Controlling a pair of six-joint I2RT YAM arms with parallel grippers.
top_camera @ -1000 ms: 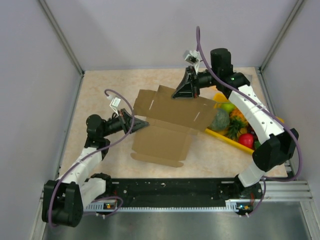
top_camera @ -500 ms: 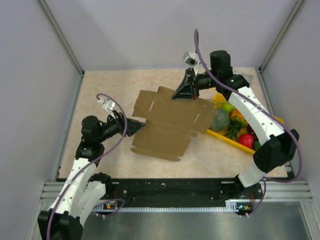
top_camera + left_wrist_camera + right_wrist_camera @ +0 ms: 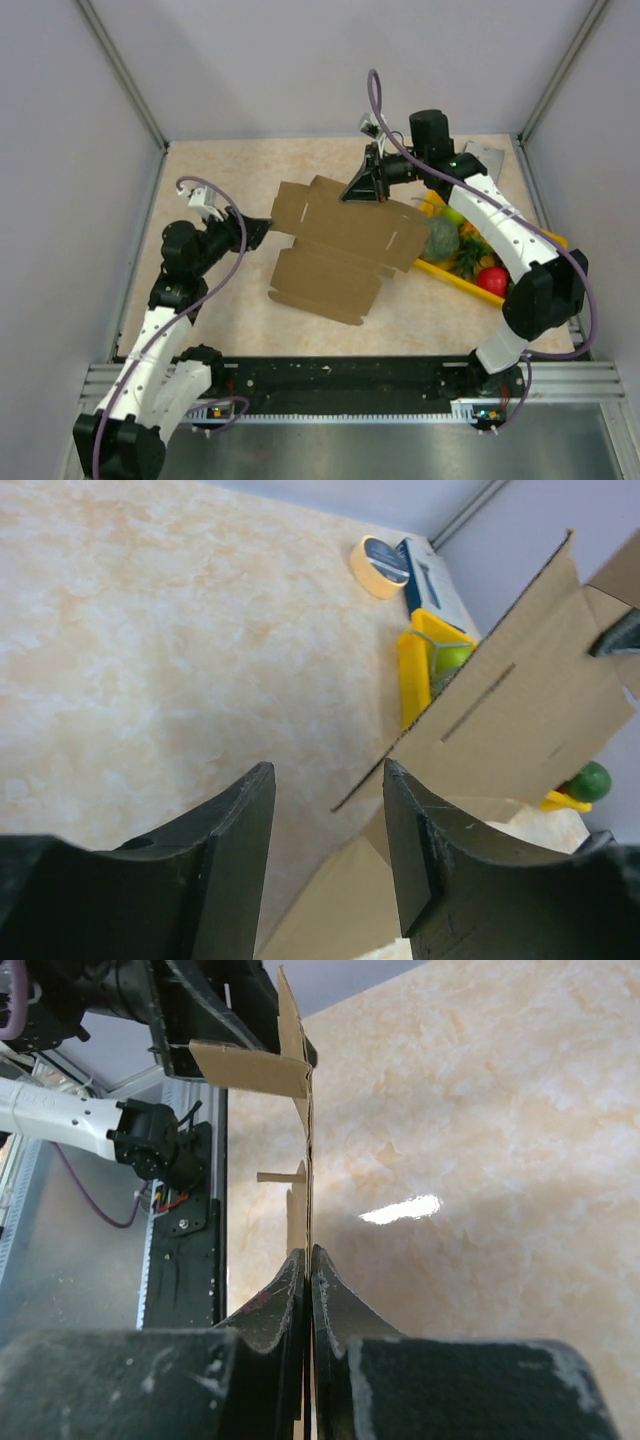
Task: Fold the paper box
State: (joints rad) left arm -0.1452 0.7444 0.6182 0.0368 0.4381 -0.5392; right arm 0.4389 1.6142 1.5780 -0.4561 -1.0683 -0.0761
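Enclosed cell: beige table, plain walls.
Beige marbled table (image 3: 210, 170) boxed on three sides by pale grey-lilac wall panels (image 3: 280, 60), joined by aluminium corner posts (image 3: 120, 70). Black slotted mounting rail (image 3: 340, 375) along the near edge, grey sheet-metal ledge (image 3: 400, 440) below. One bright glare patch (image 3: 400, 1208) on the table.

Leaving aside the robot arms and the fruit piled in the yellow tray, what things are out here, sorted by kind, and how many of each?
paper box, a flat brown cardboard sheet: 1
yellow tray: 1
tape roll: 1
small blue and white box: 1
Total: 4
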